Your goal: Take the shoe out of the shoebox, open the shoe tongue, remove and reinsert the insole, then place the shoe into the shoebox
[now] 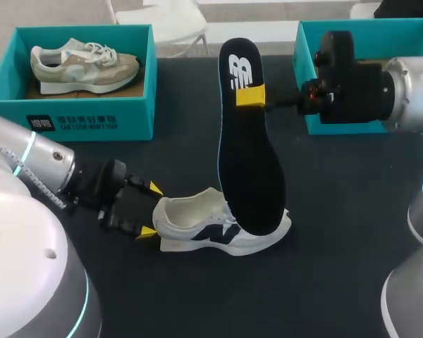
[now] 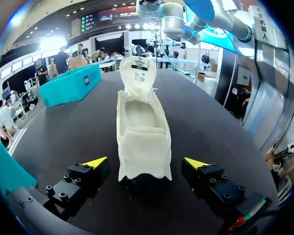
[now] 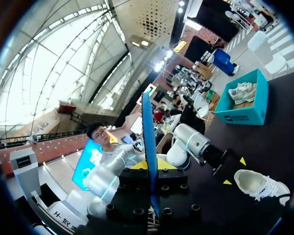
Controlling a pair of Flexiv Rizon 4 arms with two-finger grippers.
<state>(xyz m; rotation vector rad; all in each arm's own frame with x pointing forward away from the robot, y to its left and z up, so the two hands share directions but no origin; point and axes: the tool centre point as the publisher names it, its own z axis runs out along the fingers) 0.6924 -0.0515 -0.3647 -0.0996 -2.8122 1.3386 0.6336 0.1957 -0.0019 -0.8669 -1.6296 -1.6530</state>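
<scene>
White shoe (image 1: 218, 229) on the table, near the middle, heel between the spread fingers of the left gripper (image 1: 151, 210), gap on each side. Black insole (image 1: 247, 155) standing up, low end by the shoe's front, far end pinched tight by the right gripper (image 1: 252, 96).

Lower centre, the shoe (image 1: 222, 229) sits on the desk (image 1: 338, 267). The insole (image 1: 248, 141) stands over its toe end and rises to upper centre, clamped near the top by the right pincer (image 1: 252, 96). The left pincer (image 1: 151, 210) lies left of the shoe, its fingers straddling the heel without touching. The shoebox (image 1: 127, 120) is upper left with a second shoe (image 1: 81, 63) inside, and another box (image 1: 395, 28) is upper right.
</scene>
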